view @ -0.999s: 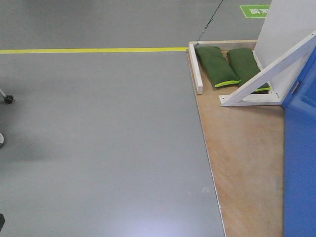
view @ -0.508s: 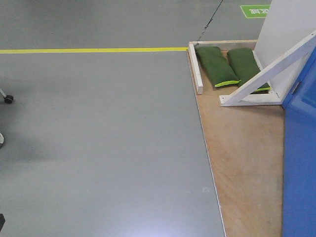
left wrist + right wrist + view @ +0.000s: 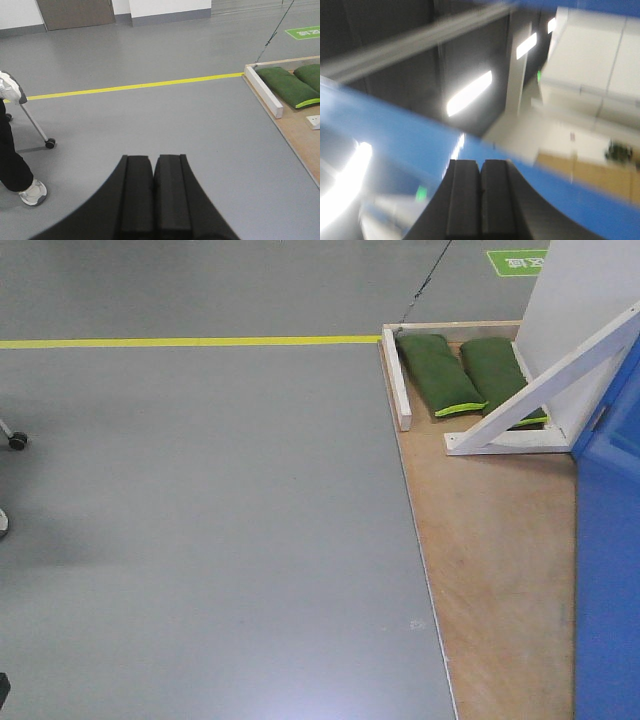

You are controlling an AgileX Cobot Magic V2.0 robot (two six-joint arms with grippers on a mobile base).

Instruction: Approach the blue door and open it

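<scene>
You have the blue door at the right edge of the front view, bordering the wooden platform. Your left pincer is narrow and empty above the grey floor. Your right pincer is also narrow and empty, with blurred glossy blue behind it.

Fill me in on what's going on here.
A two-armed mobile robot is on the grey floor beside a wooden platform where the blue door stands, filling the right edge of the front view. Neither arm holds anything. The left gripper is shut, pointing over the floor. The right gripper is shut too, with a blurred glossy blue surface ahead of it. The door's handle is not in view.
</scene>
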